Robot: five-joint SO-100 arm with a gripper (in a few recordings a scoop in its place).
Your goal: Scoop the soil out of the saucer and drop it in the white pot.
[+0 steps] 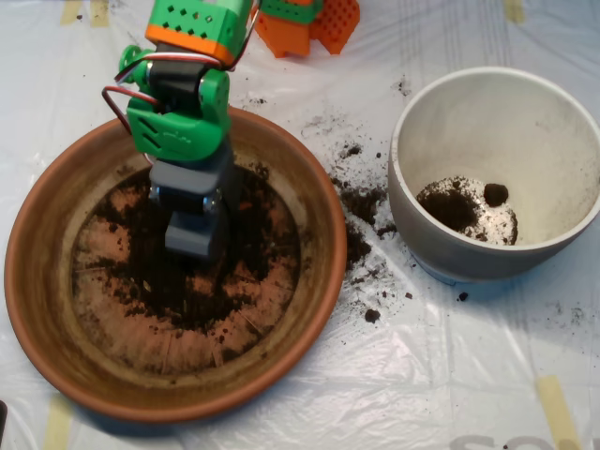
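Observation:
The terracotta saucer (37,281) lies at the left, wide and shallow. Dark soil (178,291) is spread thinly over its ridged bottom, thickest around the middle. My grey scoop (194,234) hangs from the green and orange arm (178,112) and points down into the saucer's middle, its tip at or just above the soil. The white pot (562,122) stands at the right. A small patch of soil (455,206) and one dark clump (496,194) lie on the pot's bottom.
Spilled soil crumbs (361,234) are scattered on the white plastic sheet (422,375) between saucer and pot. The arm's orange base (309,23) sits at the top edge. Strips of yellow tape (558,398) hold the sheet down.

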